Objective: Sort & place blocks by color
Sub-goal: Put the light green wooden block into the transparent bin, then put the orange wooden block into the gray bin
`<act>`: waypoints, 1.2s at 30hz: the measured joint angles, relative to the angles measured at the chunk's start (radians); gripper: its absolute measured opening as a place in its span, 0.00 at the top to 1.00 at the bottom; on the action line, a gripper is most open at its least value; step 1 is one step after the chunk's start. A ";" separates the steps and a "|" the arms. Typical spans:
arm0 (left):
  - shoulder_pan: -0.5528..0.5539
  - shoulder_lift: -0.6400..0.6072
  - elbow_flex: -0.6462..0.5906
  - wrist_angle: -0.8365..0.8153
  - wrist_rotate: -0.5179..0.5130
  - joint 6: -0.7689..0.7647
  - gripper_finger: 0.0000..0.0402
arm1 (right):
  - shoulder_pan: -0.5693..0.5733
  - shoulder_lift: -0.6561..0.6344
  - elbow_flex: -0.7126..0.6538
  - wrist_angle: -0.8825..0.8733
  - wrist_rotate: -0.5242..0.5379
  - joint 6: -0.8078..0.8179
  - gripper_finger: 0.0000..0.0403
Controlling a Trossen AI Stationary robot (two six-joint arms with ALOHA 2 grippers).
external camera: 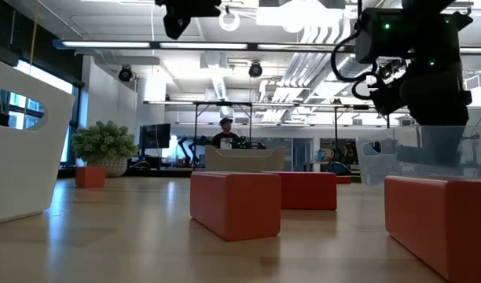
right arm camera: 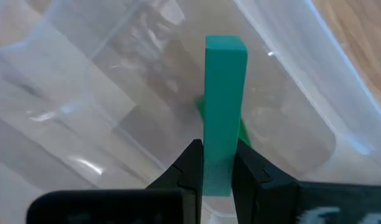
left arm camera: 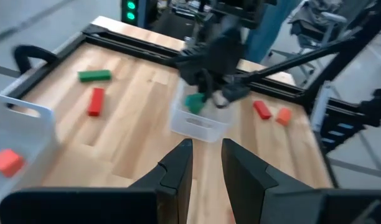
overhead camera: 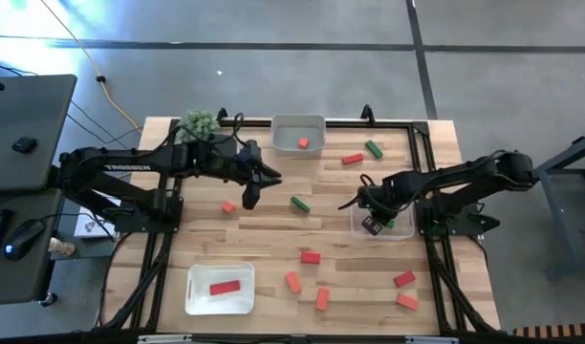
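Wooden planks form the desk [overhead camera: 273, 229], where red, orange-coral and green blocks [overhead camera: 310, 257] lie scattered. Over the clear tray [overhead camera: 400, 230] by the right edge, the right gripper [right arm camera: 218, 163] has its jaws clamped on a long green block [right arm camera: 225, 93], held upright inside the tray. The left gripper [left arm camera: 206, 163] hovers mid-desk, jaws parted and holding nothing.

Table [overhead camera: 273, 239] was pale wood planks, smooth with slight sheen; tray [right arm camera: 290, 99] clear glossy plastic; green block [right arm camera: 225, 93] matt, smooth; red block [external camera: 235, 203] matt; grippers' fingers [left arm camera: 175, 171] matt black
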 joint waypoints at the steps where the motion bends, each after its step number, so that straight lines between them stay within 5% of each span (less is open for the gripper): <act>1: -0.011 0.000 0.000 0.000 0.000 -0.013 0.81 | -0.005 0.000 -0.005 0.001 0.000 0.000 0.93; 12: -0.118 0.000 0.000 0.000 0.000 -0.115 0.81 | -0.059 0.000 -0.039 -0.007 -0.071 -0.008 0.90; 27: -0.157 0.000 0.000 0.000 -0.057 -0.131 0.81 | -0.061 0.000 -0.037 -0.006 -0.072 -0.027 0.69; 36: -0.157 0.000 0.000 0.000 -0.057 -0.122 0.81 | -0.060 0.000 0.073 -0.119 -0.050 0.001 0.68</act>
